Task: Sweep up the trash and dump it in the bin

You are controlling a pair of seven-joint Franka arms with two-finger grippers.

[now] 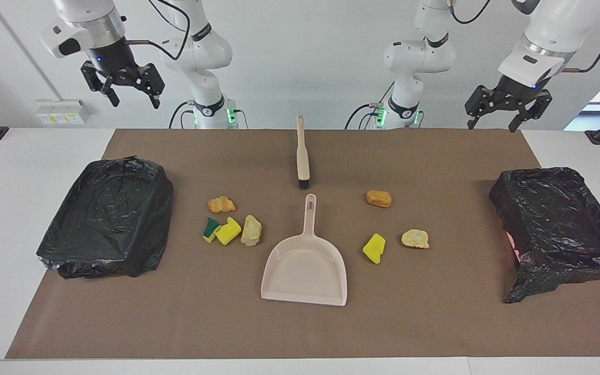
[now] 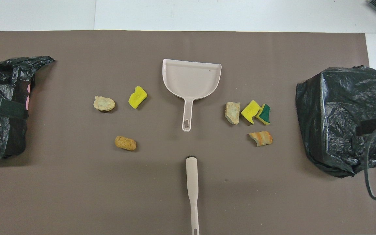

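Observation:
Several small trash scraps lie on the brown mat either side of a beige dustpan (image 1: 305, 265). Toward the right arm's end lie an orange-brown piece (image 1: 222, 204), a green-backed yellow one (image 1: 210, 229), a yellow one (image 1: 228, 230) and a beige one (image 1: 251, 229). Toward the left arm's end lie an orange-brown scrap (image 1: 378, 198), a yellow one (image 1: 374, 248) and a beige one (image 1: 415, 238). A beige brush (image 1: 302, 156) lies nearer to the robots, bristles toward the dustpan's handle. Black-bagged bins (image 1: 107, 219) (image 1: 555, 224) stand at both ends. My right gripper (image 1: 134, 99) and left gripper (image 1: 505, 119) hang open and empty, high over the bins.
The brown mat (image 2: 77, 195) covers most of the white table. The dustpan (image 2: 192, 78) has its open mouth pointing away from the robots. A black cable (image 2: 369, 176) hangs over the bin at the right arm's end.

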